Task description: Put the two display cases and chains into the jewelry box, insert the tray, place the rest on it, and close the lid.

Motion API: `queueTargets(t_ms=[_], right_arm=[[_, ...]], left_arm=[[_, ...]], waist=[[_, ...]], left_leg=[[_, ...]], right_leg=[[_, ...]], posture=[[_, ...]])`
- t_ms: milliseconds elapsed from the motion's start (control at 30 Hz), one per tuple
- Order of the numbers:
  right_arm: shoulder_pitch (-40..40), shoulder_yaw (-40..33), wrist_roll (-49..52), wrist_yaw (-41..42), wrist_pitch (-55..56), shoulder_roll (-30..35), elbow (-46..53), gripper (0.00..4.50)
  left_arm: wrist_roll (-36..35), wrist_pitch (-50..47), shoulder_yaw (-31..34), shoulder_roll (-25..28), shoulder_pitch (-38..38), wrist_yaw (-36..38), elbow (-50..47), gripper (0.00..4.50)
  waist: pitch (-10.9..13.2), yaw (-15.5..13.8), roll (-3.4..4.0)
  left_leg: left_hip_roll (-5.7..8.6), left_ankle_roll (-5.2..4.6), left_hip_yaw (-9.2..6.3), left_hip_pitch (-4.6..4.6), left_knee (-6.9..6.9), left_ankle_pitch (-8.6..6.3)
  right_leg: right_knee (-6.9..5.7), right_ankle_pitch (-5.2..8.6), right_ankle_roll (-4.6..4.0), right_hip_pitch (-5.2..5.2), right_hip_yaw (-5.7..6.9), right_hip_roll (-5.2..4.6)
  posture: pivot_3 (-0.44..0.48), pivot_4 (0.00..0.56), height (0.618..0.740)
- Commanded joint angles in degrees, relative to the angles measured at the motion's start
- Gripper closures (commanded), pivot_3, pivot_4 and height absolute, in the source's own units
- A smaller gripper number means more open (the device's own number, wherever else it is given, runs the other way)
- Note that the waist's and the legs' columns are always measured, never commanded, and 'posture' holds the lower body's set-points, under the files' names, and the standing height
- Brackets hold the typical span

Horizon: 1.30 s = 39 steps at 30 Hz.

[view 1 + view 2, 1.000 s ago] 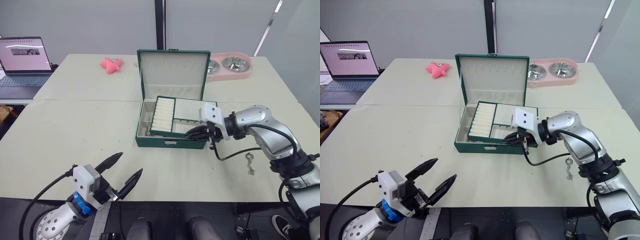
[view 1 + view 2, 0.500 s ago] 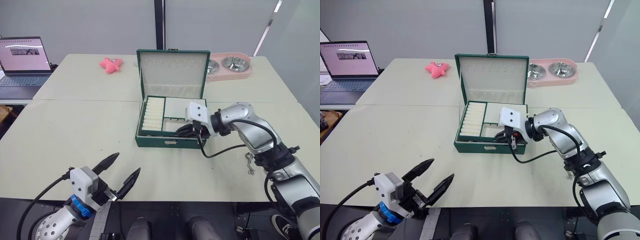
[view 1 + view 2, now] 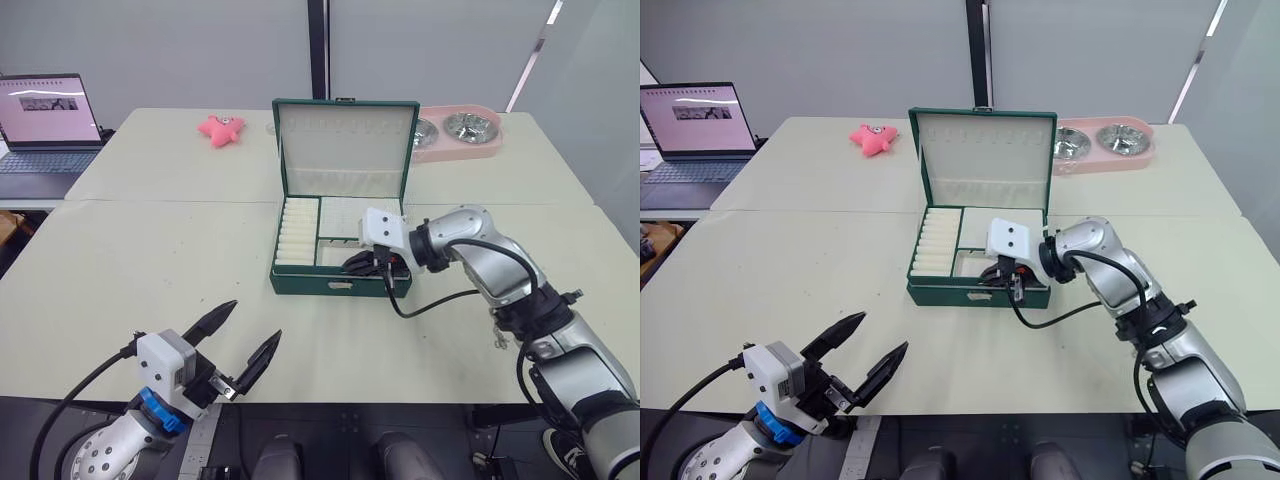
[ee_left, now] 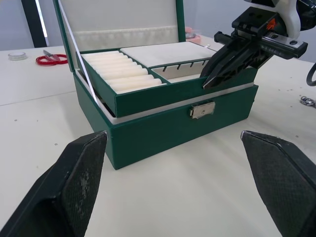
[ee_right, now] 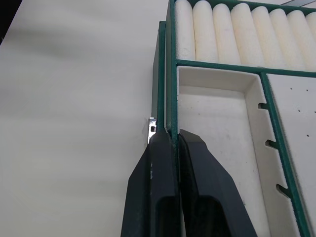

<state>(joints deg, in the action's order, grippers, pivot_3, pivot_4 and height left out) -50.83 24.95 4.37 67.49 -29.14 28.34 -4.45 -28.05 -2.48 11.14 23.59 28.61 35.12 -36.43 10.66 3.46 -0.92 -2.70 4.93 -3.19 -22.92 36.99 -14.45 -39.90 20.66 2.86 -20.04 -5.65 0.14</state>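
Behind the jewelry box (image 3: 340,282) sit laptop (image 3: 45,120) and bowls (image 3: 455,130); right tool (image 3: 362,263) pinches tray (image 3: 335,232) rim.

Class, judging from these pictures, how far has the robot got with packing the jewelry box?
Done: the tray sits in the jewelry box, its rim proud of the box wall. In hand: the right gripper is shut on the tray's front rim. Left: one chain lies on the table, and the lid stands open.
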Motion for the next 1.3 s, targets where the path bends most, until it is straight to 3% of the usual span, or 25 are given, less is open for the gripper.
queueTargets(t_ms=[33, 533, 867, 1033, 1133, 1300], right_arm=[[-1.85, -0.38, -0.75, -0.27, 0.29, -0.57, 0.13, 4.48], [-2.32, -0.86, -0.38, 0.9, 0.78, -1.16, -0.9, 4.48], [-3.85, -6.7, 3.29, -0.18, 0.58, -1.69, -2.1, 2.01], [-3.4, -12.09, 6.23, -2.81, 4.01, -3.86, -5.7, 0.52], [-2.2, -14.11, 6.28, -4.33, 6.35, -4.37, -9.85, 0.64], [-0.99, -16.26, 6.25, -7.98, 8.83, -5.86, -15.38, 2.28]], left_arm=[[-0.57, 0.6, 0.28, -0.08, 0.15, 0.29, -0.95, 0.0], [0.0, 0.84, -0.2, -0.43, 0.05, 0.36, -0.6, 0.0], [0.16, 0.99, -0.48, -0.47, -0.2, 0.54, -0.22, 0.0], [0.06, 0.81, -0.75, -0.32, -1.26, 0.54, 0.32, 0.0], [0.01, 0.75, -0.95, -0.31, -1.76, 0.66, 0.61, 0.0], [-0.16, 0.52, -0.98, -0.11, -2.47, 0.99, 1.12, 0.0]], waist=[[0.0, -0.02, 0.0], [0.0, -0.02, 0.0], [0.0, -0.02, 0.01], [0.0, 0.02, 0.01], [0.0, -0.03, 0.01], [0.0, -0.01, 0.0]], left_leg=[[0.0, 0.0, 0.0, -0.01, 0.0, 0.0], [0.0, 0.0, 0.01, -0.01, -0.01, 0.0], [0.0, 0.0, 0.01, -0.01, -0.01, 0.0], [0.0, 0.0, 0.04, -0.01, -0.01, 0.0], [0.0, 0.0, 0.02, -0.01, -0.01, 0.0], [0.01, 0.0, 0.04, -0.02, -0.01, 0.0]], right_leg=[[0.0, 0.0, 0.0, 0.0, 0.0, 0.0], [0.0, 0.0, 0.0, -0.02, -0.01, 0.0], [0.0, 0.0, 0.0, -0.02, 0.0, 0.0], [0.0, 0.0, 0.0, -0.02, -0.02, -0.01], [-0.01, 0.0, 0.0, -0.01, 0.0, 0.0], [0.0, 0.0, 0.0, -0.02, -0.02, -0.02]], posture=[[0.0, 0.15, 0.74], [0.0, 0.15, 0.74], [0.0, 0.15, 0.74], [0.0, 0.15, 0.74], [0.0, 0.15, 0.74], [0.0, 0.15, 0.74]])
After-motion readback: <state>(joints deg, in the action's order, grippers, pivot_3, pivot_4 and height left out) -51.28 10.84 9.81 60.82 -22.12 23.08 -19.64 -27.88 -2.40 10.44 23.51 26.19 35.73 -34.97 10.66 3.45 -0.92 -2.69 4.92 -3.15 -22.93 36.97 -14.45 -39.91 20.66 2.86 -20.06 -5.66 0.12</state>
